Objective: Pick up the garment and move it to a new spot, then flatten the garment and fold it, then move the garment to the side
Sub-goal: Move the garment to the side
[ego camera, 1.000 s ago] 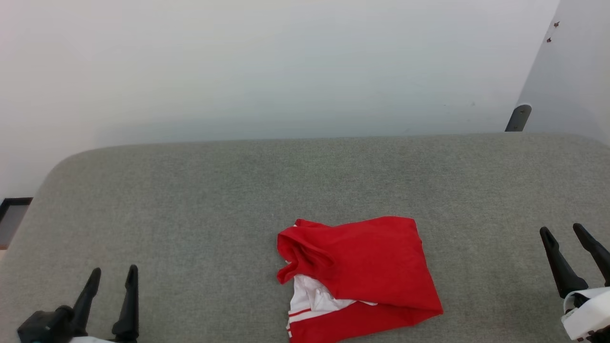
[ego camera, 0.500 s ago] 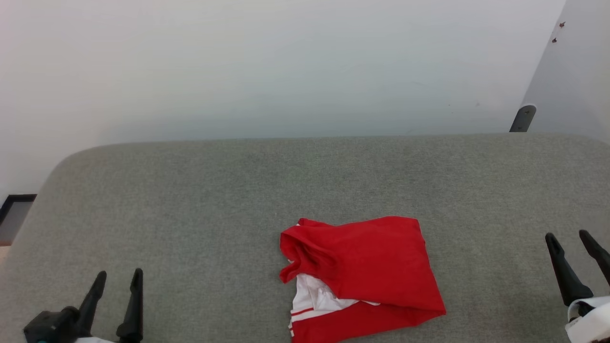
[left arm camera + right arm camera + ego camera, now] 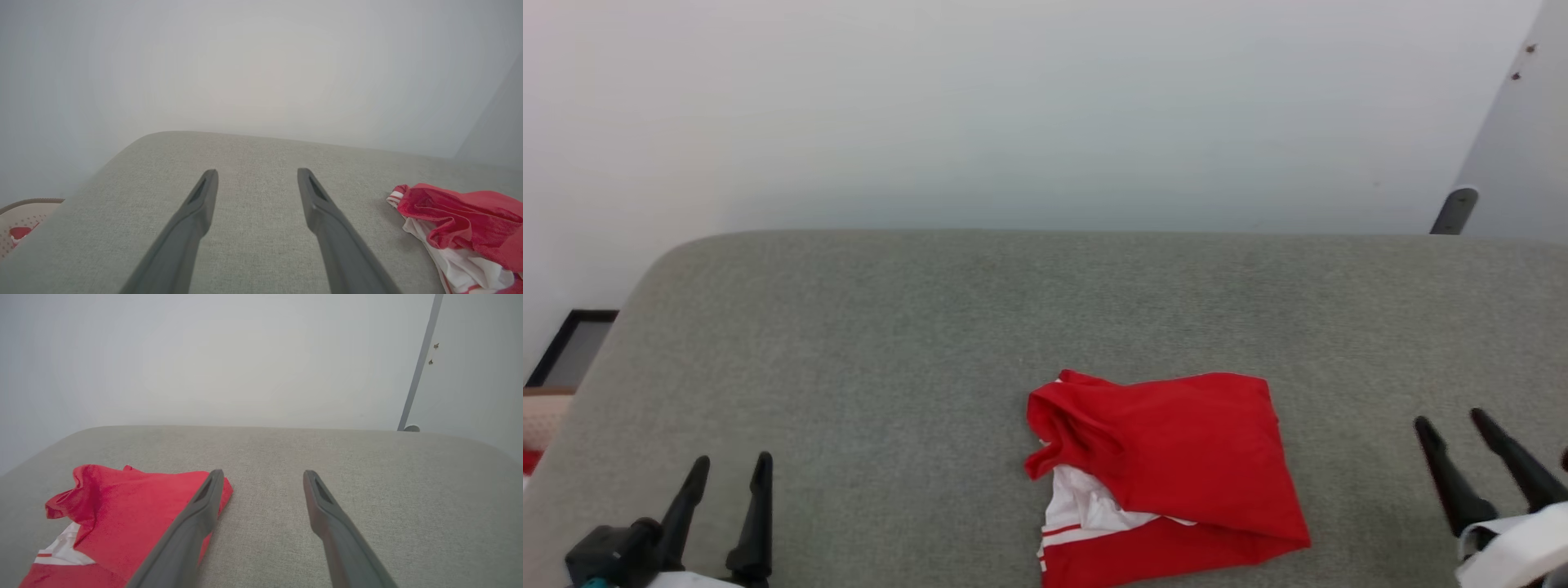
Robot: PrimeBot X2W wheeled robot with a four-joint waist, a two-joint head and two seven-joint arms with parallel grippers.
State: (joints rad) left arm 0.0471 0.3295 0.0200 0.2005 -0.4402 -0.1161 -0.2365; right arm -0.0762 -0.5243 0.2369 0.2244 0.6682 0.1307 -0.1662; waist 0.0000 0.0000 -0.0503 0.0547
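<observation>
Right fingers (image 3: 1445, 469) nearer garment (image 3: 1176, 449); basket (image 3: 28, 212) maybe holds cloth (image 3: 17, 233).

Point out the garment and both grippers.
garment (image 3: 1184, 453), head view, red top layer.
left gripper (image 3: 732, 460), head view, midway between fingertips.
right gripper (image 3: 1450, 418), head view, midway between fingertips.

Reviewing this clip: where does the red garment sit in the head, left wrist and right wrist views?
Head view: garment bottom centre, slightly right, on the grey surface.
Left wrist view: garment at the lower right edge.
Right wrist view: garment at the lower left.
Shared landmark: the grey surface's far edge against the white wall.
</observation>
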